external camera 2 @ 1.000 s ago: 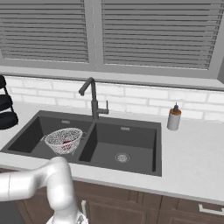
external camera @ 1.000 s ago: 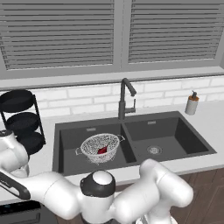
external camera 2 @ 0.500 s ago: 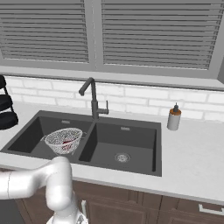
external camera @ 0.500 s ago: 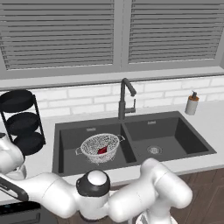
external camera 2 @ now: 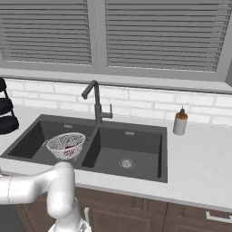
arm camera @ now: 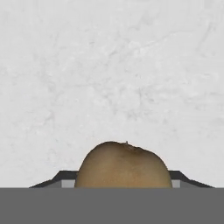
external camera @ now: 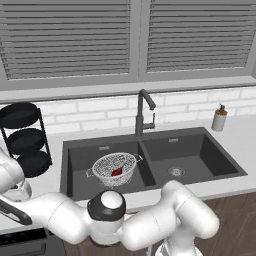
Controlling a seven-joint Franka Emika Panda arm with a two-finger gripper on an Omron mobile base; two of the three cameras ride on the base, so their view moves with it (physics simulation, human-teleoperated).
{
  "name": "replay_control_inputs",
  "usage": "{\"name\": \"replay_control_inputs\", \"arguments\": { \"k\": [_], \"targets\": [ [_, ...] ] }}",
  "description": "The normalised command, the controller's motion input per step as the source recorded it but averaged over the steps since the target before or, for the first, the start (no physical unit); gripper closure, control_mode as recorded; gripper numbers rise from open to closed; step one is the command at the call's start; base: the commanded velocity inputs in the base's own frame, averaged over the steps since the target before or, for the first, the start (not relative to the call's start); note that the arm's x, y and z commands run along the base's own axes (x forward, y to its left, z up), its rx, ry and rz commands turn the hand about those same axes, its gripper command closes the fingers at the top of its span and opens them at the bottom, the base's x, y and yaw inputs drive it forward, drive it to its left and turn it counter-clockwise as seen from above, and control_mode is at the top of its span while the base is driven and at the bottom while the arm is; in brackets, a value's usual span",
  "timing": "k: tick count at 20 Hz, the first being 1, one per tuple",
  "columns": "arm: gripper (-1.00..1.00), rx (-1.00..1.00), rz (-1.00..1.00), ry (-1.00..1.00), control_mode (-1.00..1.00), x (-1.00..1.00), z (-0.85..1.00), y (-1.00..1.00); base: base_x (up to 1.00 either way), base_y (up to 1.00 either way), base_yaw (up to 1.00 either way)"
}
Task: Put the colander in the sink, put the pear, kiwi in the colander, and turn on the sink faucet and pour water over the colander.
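Note:
In the hand view a tan-brown kiwi [arm camera: 124,166] is held just above the white marbled counter [arm camera: 113,78]. My gripper [arm camera: 123,183] straddles it, with a dark fingertip [arm camera: 61,178] tight against each side. The silvery colander [external camera: 114,167] [external camera 2: 66,144] stands in the left basin of the dark grey sink [external camera: 200,150] [external camera 2: 136,149]. A dark-red pear [external camera: 118,171] [external camera 2: 68,147] lies inside the colander. The dark faucet [external camera: 142,112] [external camera 2: 96,102] rises behind the divider between the basins, its spout pointing right. My arm reaches low to the left, off the edge of both base views.
A black three-tier rack [external camera: 22,140] [external camera 2: 5,113] stands on the counter left of the sink. A soap dispenser bottle [external camera: 219,119] [external camera 2: 180,123] stands at the back right. The white brick wall and shuttered windows close off the back.
The arm has shifted slightly higher and to the left in the base views. The colander, pear and faucet have not moved.

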Motion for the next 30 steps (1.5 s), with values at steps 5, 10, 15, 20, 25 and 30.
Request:
{"name": "replay_control_inputs", "arguments": {
  "k": [5, 10, 15, 20, 25, 30],
  "targets": [
    [1.00, 0.00, -0.04, -0.13, -1.00, -0.35, 0.37, -1.00, 0.00, 0.00, 0.00],
    [1.00, 0.00, -0.04, -0.06, -1.00, -0.12, 0.16, -1.00, 0.00, 0.00, 0.00],
    [1.00, 0.00, -0.05, 0.00, -1.00, 0.00, 0.00, -1.00, 0.00, 0.00, 0.00],
    [1.00, 0.02, -0.07, 0.00, -1.00, 0.29, 0.00, -1.00, 0.00, 0.00, 0.00],
    [1.00, 0.00, -0.07, 0.00, -1.00, 0.65, 0.00, -1.00, 0.00, 0.00, 0.00],
    [1.00, 0.00, -0.05, 0.00, -1.00, 0.96, -0.01, -0.80, 0.00, 0.00, 0.00]
  ]
}}
